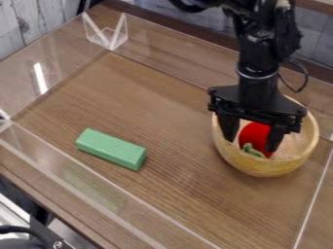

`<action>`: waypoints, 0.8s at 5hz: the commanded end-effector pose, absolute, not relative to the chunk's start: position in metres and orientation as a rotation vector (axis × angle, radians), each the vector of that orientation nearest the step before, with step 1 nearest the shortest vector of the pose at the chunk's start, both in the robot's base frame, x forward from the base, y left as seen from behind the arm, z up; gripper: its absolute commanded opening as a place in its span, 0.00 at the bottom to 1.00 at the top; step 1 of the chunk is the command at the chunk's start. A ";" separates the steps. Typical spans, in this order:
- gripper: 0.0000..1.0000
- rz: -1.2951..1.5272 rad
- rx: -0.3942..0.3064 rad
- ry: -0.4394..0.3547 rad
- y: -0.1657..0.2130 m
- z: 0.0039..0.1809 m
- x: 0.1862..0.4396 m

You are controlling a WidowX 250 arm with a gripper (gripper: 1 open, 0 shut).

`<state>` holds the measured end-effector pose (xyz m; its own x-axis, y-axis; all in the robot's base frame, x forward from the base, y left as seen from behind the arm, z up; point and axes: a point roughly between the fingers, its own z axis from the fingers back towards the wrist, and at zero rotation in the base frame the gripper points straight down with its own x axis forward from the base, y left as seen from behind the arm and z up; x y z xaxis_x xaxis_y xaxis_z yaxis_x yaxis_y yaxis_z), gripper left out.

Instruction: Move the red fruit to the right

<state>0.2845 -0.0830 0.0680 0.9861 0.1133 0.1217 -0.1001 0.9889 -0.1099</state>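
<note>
Left portion, at about eight o'clock on the bench [156,190]: a flat green rectangular block [111,149], its long axis running from ten o'clock to four o'clock.

Right portion, at about three to four o'clock: a round wooden bowl [270,167]. The red fruit [259,137] lies inside it, toward the bowl's nine-o'clock side. Its green leafy cap [252,151] points roughly to seven o'clock, with the red body above; the long axis accordingly appears to run from about seven to one o'clock, though the dark fingers partly cover the fruit and the exact angle cannot be confirmed.

The black hand [259,124] reaches down over the bowl from twelve o'clock. Its fingers stand spread wide, one to each side of the fruit. Contact between fingers and fruit cannot be determined.
</note>
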 end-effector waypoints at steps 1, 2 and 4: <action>0.00 0.118 -0.119 -0.188 -0.079 0.087 0.290; 0.00 0.121 -0.118 -0.184 -0.078 0.088 0.290; 0.00 0.126 -0.117 -0.178 -0.076 0.090 0.289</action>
<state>0.2810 -0.0773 0.0705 0.9868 0.1259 0.1015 -0.1154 0.9879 -0.1037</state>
